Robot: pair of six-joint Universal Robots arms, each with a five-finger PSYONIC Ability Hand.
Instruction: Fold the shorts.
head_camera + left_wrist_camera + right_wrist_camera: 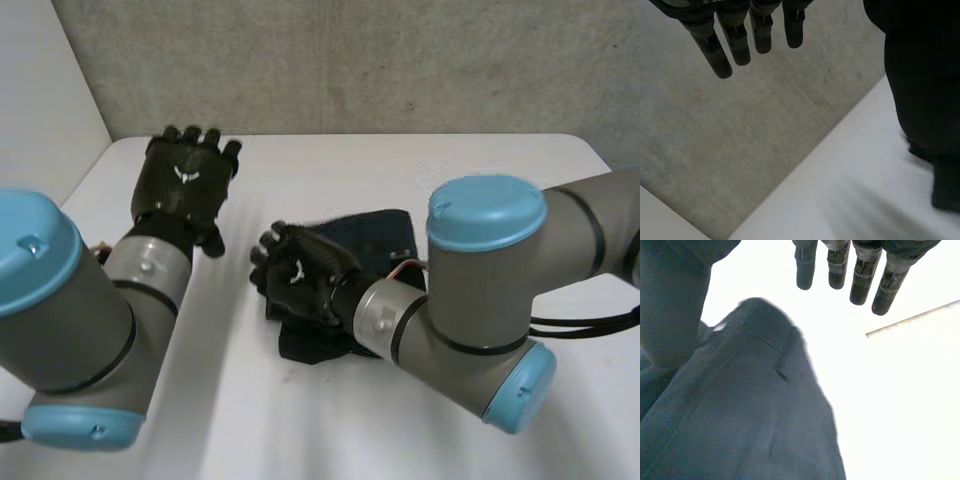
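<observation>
The dark navy shorts point(385, 232) lie bunched in a small folded bundle at the middle of the white table point(290, 420). My right hand point(300, 275) hovers over the bundle's left part, fingers straight and pointing left, holding nothing. In the right wrist view the shorts point(740, 405) lie under the palm, and the right hand's fingers point(839, 265) reach past the cloth's edge over bare table. My left hand point(185, 180) is raised at the table's far left, apart from the shorts. Its fingers point(735, 35) are straight and point at the wall.
A grey concrete wall point(350, 60) stands behind the table's far edge. A white panel point(40, 80) closes off the left side. My right arm's wrist point(490, 300) lies across the shorts' lower right part and hides it.
</observation>
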